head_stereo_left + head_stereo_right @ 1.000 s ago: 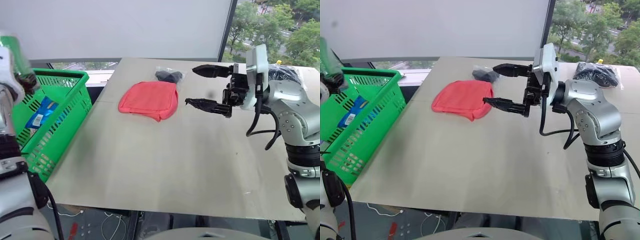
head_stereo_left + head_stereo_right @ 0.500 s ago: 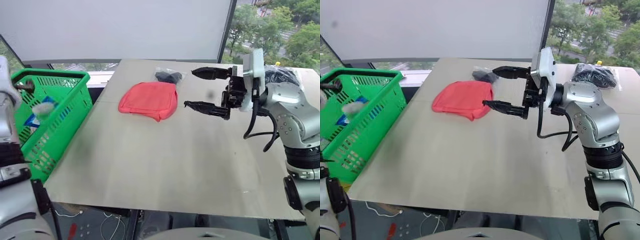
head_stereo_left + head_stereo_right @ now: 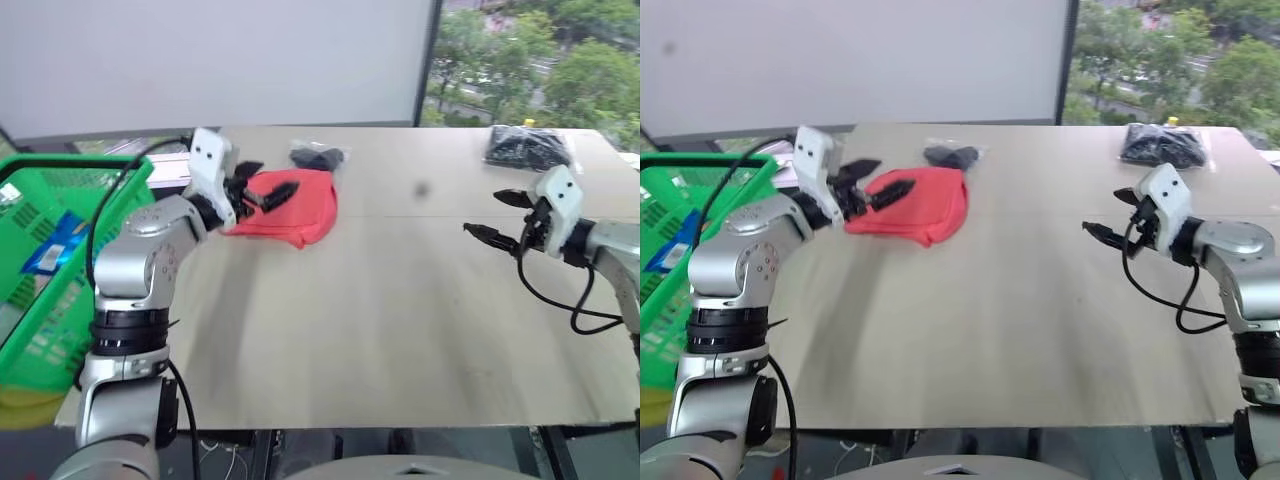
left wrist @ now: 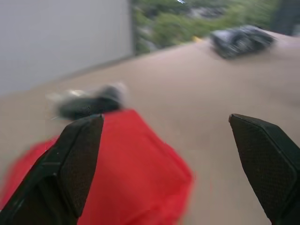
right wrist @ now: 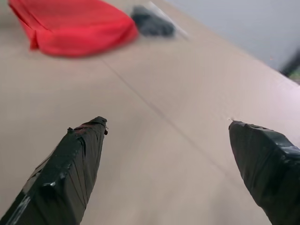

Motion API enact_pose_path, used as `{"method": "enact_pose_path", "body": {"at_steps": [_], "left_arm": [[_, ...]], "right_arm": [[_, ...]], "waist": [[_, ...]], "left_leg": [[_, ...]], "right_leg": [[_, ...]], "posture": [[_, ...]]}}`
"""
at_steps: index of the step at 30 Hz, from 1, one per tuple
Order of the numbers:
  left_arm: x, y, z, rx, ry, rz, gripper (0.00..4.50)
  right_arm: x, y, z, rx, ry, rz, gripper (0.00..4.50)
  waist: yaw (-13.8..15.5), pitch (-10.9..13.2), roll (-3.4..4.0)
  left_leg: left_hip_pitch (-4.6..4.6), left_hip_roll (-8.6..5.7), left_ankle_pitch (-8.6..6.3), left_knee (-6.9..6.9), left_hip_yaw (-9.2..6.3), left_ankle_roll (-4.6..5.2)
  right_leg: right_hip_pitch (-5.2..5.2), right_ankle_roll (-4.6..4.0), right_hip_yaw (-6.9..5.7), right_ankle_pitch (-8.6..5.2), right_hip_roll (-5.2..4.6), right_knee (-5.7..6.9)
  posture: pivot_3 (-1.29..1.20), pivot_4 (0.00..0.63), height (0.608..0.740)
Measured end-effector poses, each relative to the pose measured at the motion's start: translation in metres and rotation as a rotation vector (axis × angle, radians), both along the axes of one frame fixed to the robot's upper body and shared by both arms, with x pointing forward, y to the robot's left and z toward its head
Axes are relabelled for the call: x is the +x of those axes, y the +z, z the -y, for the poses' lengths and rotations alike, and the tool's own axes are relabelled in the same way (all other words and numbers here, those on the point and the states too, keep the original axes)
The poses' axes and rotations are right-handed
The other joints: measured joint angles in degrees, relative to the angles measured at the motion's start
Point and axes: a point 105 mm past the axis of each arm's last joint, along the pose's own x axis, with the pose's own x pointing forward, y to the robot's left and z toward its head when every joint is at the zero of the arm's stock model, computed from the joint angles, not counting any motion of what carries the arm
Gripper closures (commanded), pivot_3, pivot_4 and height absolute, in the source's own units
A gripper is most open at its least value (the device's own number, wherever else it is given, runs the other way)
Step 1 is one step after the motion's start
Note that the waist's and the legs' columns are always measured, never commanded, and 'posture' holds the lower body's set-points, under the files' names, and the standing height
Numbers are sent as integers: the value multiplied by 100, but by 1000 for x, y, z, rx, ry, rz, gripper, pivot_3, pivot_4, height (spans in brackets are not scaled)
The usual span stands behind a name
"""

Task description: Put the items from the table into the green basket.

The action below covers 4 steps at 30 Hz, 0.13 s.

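Note:
The red pouch (image 3: 302, 205) lies flat at the back left of the table (image 3: 380, 320). My left gripper (image 3: 265, 182) hovers open at the pouch's left edge, nothing between its fingers (image 4: 70, 159). Just behind the pouch is a clear bag with black contents (image 3: 318, 156); a second such bag (image 3: 528, 147) lies at the far right back. My right gripper (image 3: 483, 213) stands open and empty over the table's right side, well away from the pouch. The green basket (image 3: 95, 215) stands off the table's left edge with a blue-labelled item (image 3: 50, 250) inside.
A seam (image 3: 420, 217) crosses the table from left to right. The table's front half is bare beige top. A window with trees (image 3: 520, 60) lies behind the far right corner, a pale wall (image 3: 200, 60) behind the rest.
The view has swung right. My left arm let a green item go over the basket, then crossed to the red pouch. My right gripper drew away from the pouch, right and lower.

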Motion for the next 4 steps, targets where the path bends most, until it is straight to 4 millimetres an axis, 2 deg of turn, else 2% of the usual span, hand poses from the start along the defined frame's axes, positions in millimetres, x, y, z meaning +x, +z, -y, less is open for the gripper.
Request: {"method": "enact_pose_path", "body": {"at_steps": [4], "left_arm": [[-21,-26,-12,27,-25,-117,79]], "right_arm": [[-15,-15,27,-18,-62,-61,0]], "waist": [[-150,10,14]], "left_leg": [[77,10,-19,-6,31,33]], "right_leg": [[72,1,16,-1,1,2]], "posture": [[69,0,740]]}}
